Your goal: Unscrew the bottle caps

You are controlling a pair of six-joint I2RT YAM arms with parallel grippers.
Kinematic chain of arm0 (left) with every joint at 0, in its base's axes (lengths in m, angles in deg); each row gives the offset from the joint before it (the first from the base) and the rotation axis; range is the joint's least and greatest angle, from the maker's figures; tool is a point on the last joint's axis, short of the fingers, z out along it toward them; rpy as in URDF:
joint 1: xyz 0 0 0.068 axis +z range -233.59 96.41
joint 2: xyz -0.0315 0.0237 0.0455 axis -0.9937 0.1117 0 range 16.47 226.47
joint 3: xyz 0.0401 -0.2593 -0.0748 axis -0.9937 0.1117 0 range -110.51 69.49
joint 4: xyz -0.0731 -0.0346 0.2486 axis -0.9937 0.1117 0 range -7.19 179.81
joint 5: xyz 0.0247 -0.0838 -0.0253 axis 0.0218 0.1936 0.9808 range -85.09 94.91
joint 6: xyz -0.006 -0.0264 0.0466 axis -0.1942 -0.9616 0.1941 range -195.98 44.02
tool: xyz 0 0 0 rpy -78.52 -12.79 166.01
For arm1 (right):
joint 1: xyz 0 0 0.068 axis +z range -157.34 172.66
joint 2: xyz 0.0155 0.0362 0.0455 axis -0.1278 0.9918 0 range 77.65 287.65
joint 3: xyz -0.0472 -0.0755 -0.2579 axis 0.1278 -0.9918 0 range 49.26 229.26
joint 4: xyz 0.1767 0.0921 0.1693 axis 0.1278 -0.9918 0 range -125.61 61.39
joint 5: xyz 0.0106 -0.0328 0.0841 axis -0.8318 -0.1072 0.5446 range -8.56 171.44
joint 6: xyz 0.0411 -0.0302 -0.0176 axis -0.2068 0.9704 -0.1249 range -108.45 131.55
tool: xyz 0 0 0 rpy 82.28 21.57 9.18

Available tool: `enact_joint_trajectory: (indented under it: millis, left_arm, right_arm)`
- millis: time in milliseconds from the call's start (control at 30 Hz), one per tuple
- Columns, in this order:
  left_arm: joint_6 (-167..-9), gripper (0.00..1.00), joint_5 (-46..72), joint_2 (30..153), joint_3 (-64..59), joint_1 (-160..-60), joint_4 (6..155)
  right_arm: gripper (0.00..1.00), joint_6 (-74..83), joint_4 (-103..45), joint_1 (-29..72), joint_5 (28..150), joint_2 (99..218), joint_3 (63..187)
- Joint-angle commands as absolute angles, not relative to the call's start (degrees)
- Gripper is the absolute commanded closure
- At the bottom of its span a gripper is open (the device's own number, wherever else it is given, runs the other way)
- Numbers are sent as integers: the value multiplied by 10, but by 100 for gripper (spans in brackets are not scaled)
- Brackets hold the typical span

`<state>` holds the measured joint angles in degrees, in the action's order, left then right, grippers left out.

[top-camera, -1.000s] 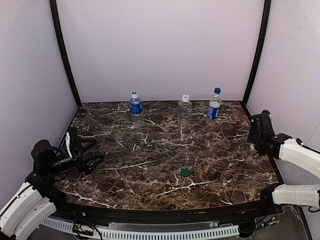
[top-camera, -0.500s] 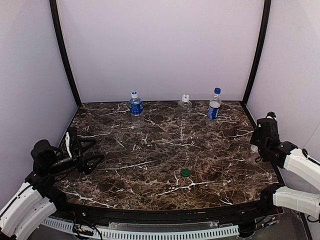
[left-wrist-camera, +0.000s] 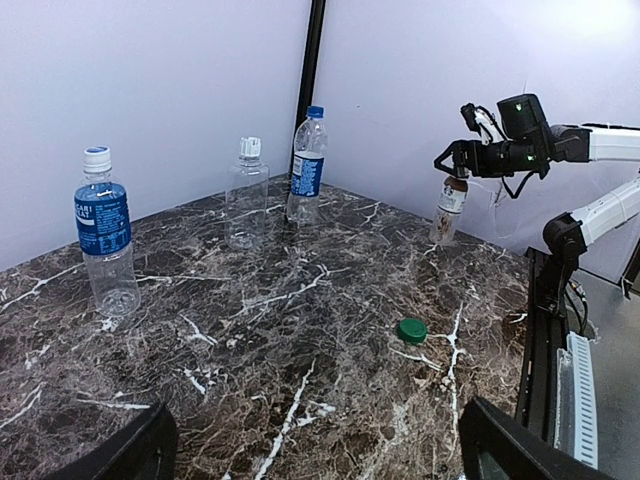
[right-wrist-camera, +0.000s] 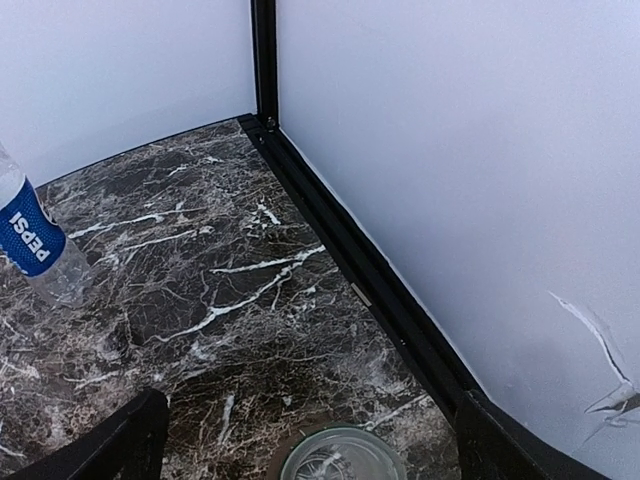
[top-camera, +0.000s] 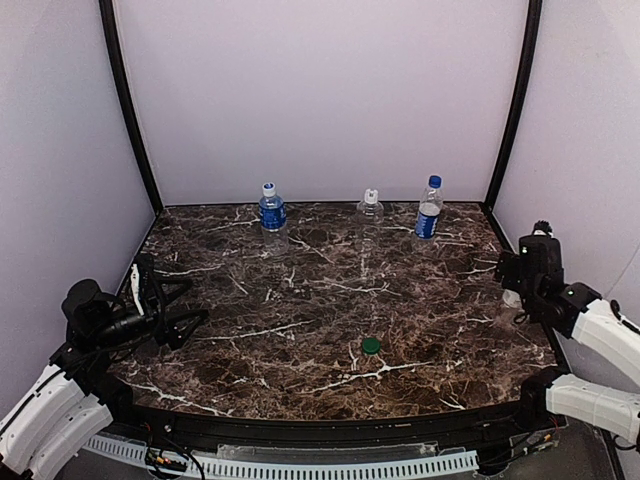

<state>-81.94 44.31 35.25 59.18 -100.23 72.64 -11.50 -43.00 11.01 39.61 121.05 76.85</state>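
- Hovering just above the brown bottle (left-wrist-camera: 450,207), the right gripper (right-wrist-camera: 310,425) has its jaws spread wide and holds nothing; its own camera catches, at the bottom edge of its view, what appears to be an open, capless mouth.
- The brown bottle stands upright at the far right of the table (top-camera: 300,290), close to the black edge rail (right-wrist-camera: 340,260) and the wall.
- A green cap (top-camera: 371,345) lies loose near the middle front of the table, so this bottle reads as done.
- To finish well, the right gripper should rise straight up before swinging sideways. A finger brushing the neck could tip an open bottle this near the edge.
- The left gripper (left-wrist-camera: 315,450) is also fully open and empty, low at the left side and well apart from every bottle.
- Three bottles still wear caps in a row along the back: the left blue-label bottle (top-camera: 271,208), the plain clear bottle (top-camera: 370,215) and the right blue-label bottle (top-camera: 429,210).
- The right blue-label bottle is nearest the right arm and the sensible next target.
- These light plastic bottles will likely spin or crumple under a twist, so one gripper should hold the body low and firm while the other grips the cap squarely from above.
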Motion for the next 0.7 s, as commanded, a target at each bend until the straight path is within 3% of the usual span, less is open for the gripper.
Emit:
enact_joint_trajectory:
  millis: [0,167,333,400,567,667]
  left_arm:
    - [-813,1,448,354,603,-999,724]
    - [-814,1,449,356,603,-999,722]
    - [-825,1,417,359,601,-999,718]
    - [-827,1,374,363,599,-999,721]
    - [-805,1,202,372,593,-994,755]
    - [-777,1,62,376,590,-986,772]
  right_arm:
    - [1,-104,-477,108,389,1198,826]
    - [2,-33,-490,108,455,1208,916]
    - [1,65,-516,108,745,1315,1075]
    - [1,62,-554,108,807,1382,1160]
    - [2,49,-611,108,773,1547,1324]
    - [7,43,-610,109,732,1620,1383]
